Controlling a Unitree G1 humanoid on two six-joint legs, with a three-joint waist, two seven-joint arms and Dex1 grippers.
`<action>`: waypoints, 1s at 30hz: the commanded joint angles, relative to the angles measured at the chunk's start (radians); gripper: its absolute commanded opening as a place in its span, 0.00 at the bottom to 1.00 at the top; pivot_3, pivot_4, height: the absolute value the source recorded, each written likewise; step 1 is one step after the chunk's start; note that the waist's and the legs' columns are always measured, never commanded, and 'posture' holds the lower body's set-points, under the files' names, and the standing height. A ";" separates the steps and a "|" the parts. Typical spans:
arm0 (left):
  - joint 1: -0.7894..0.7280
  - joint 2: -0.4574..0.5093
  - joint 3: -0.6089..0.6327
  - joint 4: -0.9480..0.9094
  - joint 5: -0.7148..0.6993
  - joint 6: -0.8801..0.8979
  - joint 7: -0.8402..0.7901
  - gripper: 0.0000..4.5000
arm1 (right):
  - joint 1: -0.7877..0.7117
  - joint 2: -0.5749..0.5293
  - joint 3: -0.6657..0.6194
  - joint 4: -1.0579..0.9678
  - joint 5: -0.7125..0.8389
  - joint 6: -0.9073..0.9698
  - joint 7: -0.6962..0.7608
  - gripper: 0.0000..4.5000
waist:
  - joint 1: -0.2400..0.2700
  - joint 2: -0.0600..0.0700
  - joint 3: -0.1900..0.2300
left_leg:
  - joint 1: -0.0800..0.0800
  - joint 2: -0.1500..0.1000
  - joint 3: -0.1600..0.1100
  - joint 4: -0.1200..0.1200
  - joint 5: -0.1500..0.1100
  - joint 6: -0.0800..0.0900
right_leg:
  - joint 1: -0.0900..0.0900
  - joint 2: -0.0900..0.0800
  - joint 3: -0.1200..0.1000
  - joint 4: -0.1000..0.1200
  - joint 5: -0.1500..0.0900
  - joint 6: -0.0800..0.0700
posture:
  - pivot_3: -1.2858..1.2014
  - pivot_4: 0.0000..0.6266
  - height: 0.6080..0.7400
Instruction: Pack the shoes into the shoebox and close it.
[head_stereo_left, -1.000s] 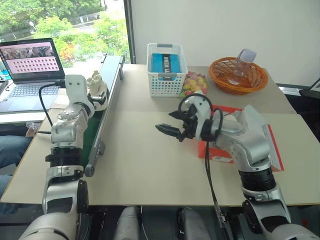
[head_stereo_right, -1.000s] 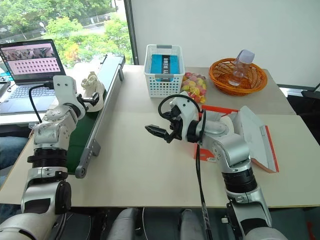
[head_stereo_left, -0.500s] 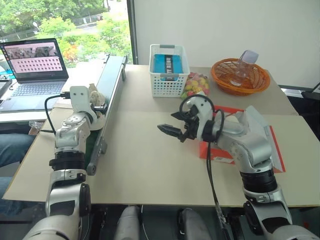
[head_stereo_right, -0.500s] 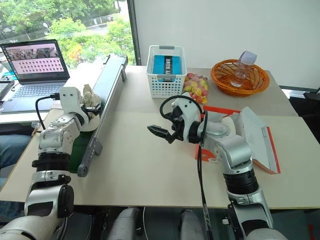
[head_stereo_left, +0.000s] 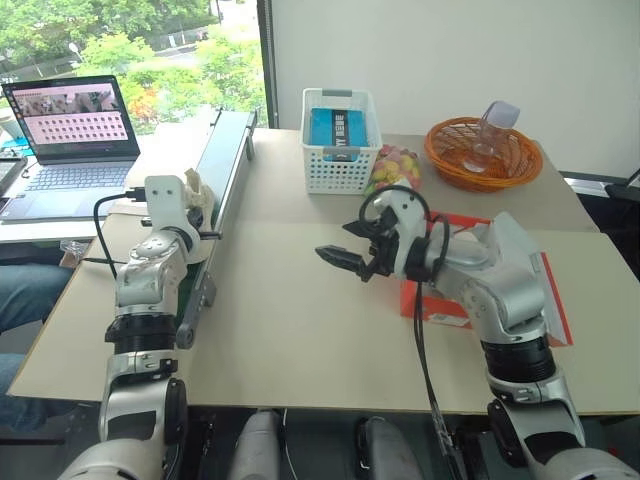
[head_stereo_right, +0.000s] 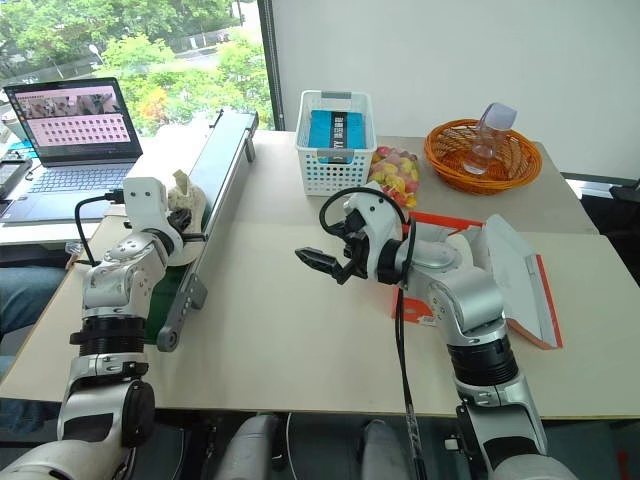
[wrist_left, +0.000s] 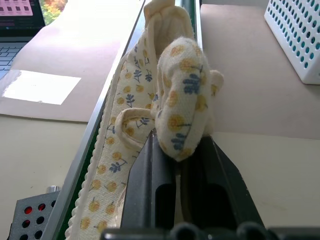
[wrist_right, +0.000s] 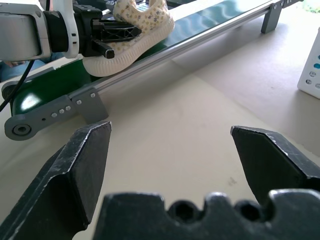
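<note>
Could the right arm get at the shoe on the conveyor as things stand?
Probably not yet: the shoe lies on the conveyor, well across the table from the open right gripper, and the left gripper is shut on it.

The right arm (head_stereo_left: 500, 280) covers most of the shoebox (head_stereo_left: 548, 290) near the table's right edge, so what lies inside cannot be told. On the conveyor belt (head_stereo_right: 215, 170) along the table's left edge, the left gripper (wrist_left: 179, 170) hides the toe of the floral fabric shoe (wrist_left: 172, 100) it pinches, and the heel is at the wrist picture's top. The laptop (head_stereo_left: 70, 135) is cut by the picture's left edge; its screen is too small to read.
</note>
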 joint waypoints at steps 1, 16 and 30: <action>-0.052 -0.012 -0.046 -0.130 -0.013 -0.039 -0.051 0.01 | -0.023 0.009 -0.047 -0.022 0.027 -0.001 -0.017 1.00 | 0.000 0.000 0.000 | 0.000 0.000 0.000 0.000 0.000 0.000 | 0.000 0.000 0.000 0.000 0.000 0.000 | 0.52 0.24 0.97; -0.107 -0.233 -0.277 -0.337 -0.168 0.107 -0.272 0.01 | -0.198 0.315 -0.707 0.125 0.380 0.238 -0.658 1.00 | -0.018 0.000 0.000 | -0.003 0.000 0.000 0.001 0.001 0.001 | -0.001 0.001 0.000 -0.001 0.006 0.002 | 0.52 0.24 0.97; -0.108 -0.314 -0.341 -0.339 -0.171 0.113 -0.295 0.01 | -0.171 0.324 -0.731 0.095 0.564 0.267 -0.846 1.00 | -0.034 0.000 0.000 | -0.002 0.000 -0.003 0.001 0.005 0.008 | 0.000 0.001 0.000 0.000 0.004 0.005 | 0.52 0.24 0.97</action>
